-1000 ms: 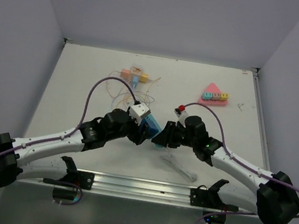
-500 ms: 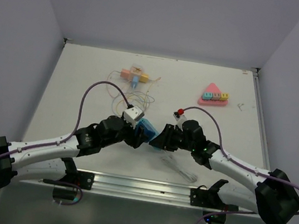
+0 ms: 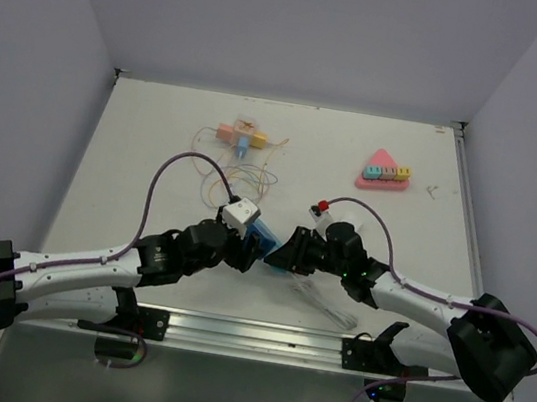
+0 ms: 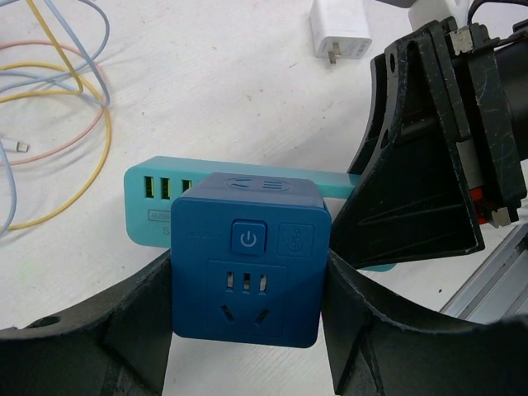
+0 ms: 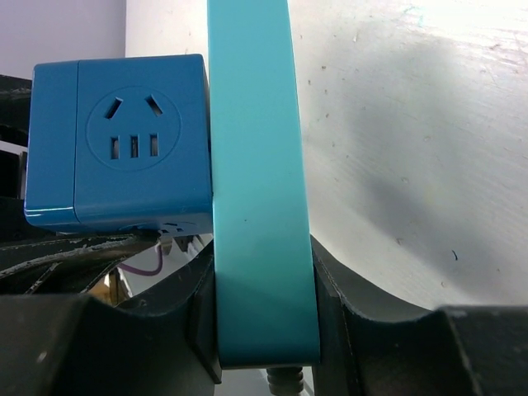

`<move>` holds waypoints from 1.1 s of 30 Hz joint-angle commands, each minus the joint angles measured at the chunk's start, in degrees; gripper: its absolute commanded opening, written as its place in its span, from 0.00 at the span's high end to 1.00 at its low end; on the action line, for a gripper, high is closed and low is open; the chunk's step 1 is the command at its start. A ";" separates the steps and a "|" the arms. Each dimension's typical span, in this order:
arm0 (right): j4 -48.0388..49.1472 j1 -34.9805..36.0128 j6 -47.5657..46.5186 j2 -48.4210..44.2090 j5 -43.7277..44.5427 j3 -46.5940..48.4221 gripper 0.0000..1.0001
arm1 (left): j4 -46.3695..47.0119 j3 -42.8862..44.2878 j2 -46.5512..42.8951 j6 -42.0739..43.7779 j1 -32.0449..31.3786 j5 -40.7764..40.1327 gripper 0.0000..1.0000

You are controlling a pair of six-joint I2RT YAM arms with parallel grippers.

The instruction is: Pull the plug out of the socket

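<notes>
**Unseparated, both halves gripped: blue cube plug [image 4: 247, 264] in teal power strip [image 5: 260, 206]**

Near table [image 3: 136, 141] centre. Strip clamped narrow, edge-on, in right gripper [image 5: 264, 322]. Plug flush against strip face, pinched across flat sides by left gripper [image 4: 247, 289]. Probably rigid, light, slick plastic: hold flat faces, pull straight.

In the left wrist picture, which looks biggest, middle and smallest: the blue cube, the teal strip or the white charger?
1. blue cube, biggest, but it is closest to the camera.
2. teal strip, partly hidden behind the cube, so it may really be longer.
3. white charger, smallest and farthest away.
</notes>
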 commanded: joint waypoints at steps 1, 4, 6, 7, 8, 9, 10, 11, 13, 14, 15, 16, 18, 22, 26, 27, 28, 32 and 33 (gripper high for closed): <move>-8.57 -3.25 1.81 4.42 20.26 -4.12 1.00 | 7.56 6.94 -7.28 -5.09 -1.44 -6.30 1.00; -8.29 -3.34 1.46 3.37 20.52 -4.57 1.00 | 4.48 8.43 -10.53 -5.35 -1.44 -10.08 1.00; -8.38 -3.34 1.10 2.76 20.70 -4.48 1.00 | 2.99 9.40 -12.73 -5.70 -1.44 -11.24 1.00; -8.21 -3.34 1.10 2.84 21.05 -4.48 1.00 | 2.72 9.58 -13.35 -5.79 -1.44 -11.59 1.00; -8.12 -3.34 1.45 2.93 21.05 -4.57 1.00 | 2.54 9.93 -14.14 -5.79 -1.44 -11.51 1.00; -7.86 -3.25 1.63 3.45 21.05 -4.65 1.00 | 2.19 10.19 -14.32 -5.79 -1.44 -11.42 1.00; -7.33 -3.34 1.81 3.72 21.14 -4.83 1.00 | 1.84 10.46 -14.58 -5.62 -1.44 -11.16 1.00; -7.24 -3.25 1.89 3.98 21.14 -4.92 1.00 | 1.40 10.98 -14.67 -5.62 -1.44 -11.15 1.00; -6.28 -3.34 2.07 4.42 20.70 -5.27 1.00 | -0.09 11.77 -15.02 -5.70 -1.44 -11.68 1.00; -6.19 -3.34 2.16 4.42 20.61 -5.44 1.00 | -0.36 12.56 -15.46 -5.79 -1.44 -12.12 1.00; -6.27 -3.25 2.25 4.16 20.70 -5.53 1.00 | -3.06 13.00 -15.64 -5.88 -1.44 -12.56 1.00; -6.45 -3.34 2.25 3.64 20.70 -5.53 1.00 | -3.87 13.44 -15.99 -5.97 -1.44 -13.86 1.00; -7.15 -3.34 2.51 2.93 21.67 -5.45 1.00 | -5.28 14.15 -17.04 -6.06 -1.44 -15.36 1.00; -8.82 -3.25 4.44 1.70 21.40 -2.56 1.00 | -3.53 13.80 -15.12 -5.09 -1.44 -11.27 1.00; -10.40 -2.90 5.23 1.61 23.34 0.26 1.00 | -1.42 15.29 -6.26 -6.41 -2.48 -6.32 1.00; -10.32 -2.99 5.41 2.31 23.60 0.35 1.00 | 2.15 15.55 -5.02 -6.32 -3.10 -6.06 1.00; -9.62 -2.99 5.67 2.84 23.86 0.35 1.00 | 2.88 16.17 -3.87 -5.97 -3.72 -6.49 1.00; -7.95 -2.99 6.37 4.16 24.22 -1.57 1.00 | 2.89 21.00 0.18 -5.18 -6.79 -8.25 1.00; -7.51 -2.99 6.55 4.16 24.22 -2.19 1.00 | 2.98 21.09 -0.34 -5.26 -6.80 -9.30 1.00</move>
